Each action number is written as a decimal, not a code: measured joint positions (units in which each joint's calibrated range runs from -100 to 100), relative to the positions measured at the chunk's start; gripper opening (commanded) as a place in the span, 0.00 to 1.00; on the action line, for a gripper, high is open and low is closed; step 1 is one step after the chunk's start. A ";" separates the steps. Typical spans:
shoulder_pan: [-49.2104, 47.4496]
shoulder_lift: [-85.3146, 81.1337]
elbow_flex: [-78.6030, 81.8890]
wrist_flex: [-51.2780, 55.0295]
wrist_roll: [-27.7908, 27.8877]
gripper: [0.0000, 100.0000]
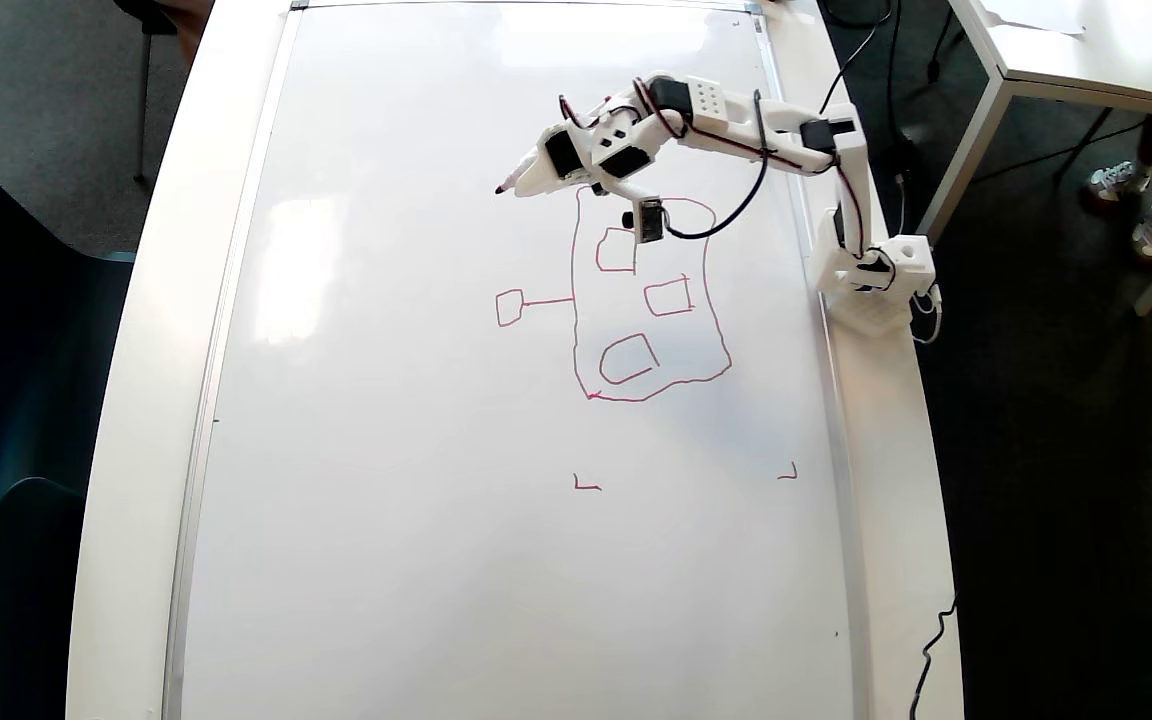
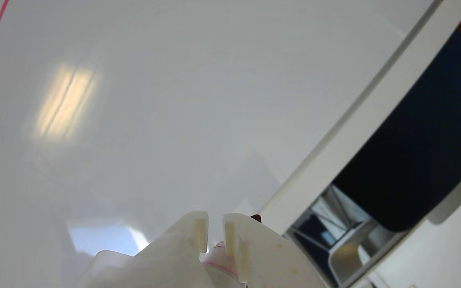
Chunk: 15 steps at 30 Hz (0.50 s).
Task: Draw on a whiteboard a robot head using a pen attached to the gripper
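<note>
The whiteboard (image 1: pixel 416 450) lies flat and fills most of the overhead view. The red robot head (image 1: pixel 574 330) is drawn right of centre: a wobbly rounded rectangle holding three small boxes, with a short line to a small square (image 1: pixel 510 307) on its left. My gripper (image 1: pixel 528 172) is above and left of the drawing's top corner, shut beside the pen (image 1: pixel 508 186), whose tip points left, clear of the red lines. In the wrist view the gripper (image 2: pixel 214 228) sits at the bottom edge with the pen's red tip (image 2: pixel 256 218) beside it, over bare whiteboard (image 2: pixel 174 100).
Small red corner marks (image 1: pixel 586 485) (image 1: pixel 788 472) lie below the drawing. The arm's base (image 1: pixel 876 280) stands on the white table edge at the right. Dark chairs (image 1: pixel 16 400) stand left, and another table (image 1: pixel 1086 50) and a person's feet (image 1: pixel 1126 190) top right.
</note>
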 measured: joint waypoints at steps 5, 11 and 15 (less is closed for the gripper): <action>1.21 -14.57 18.09 -9.63 -2.85 0.01; 0.83 -34.22 42.39 -27.36 -5.60 0.01; 1.13 -48.20 62.59 -45.35 -5.60 0.01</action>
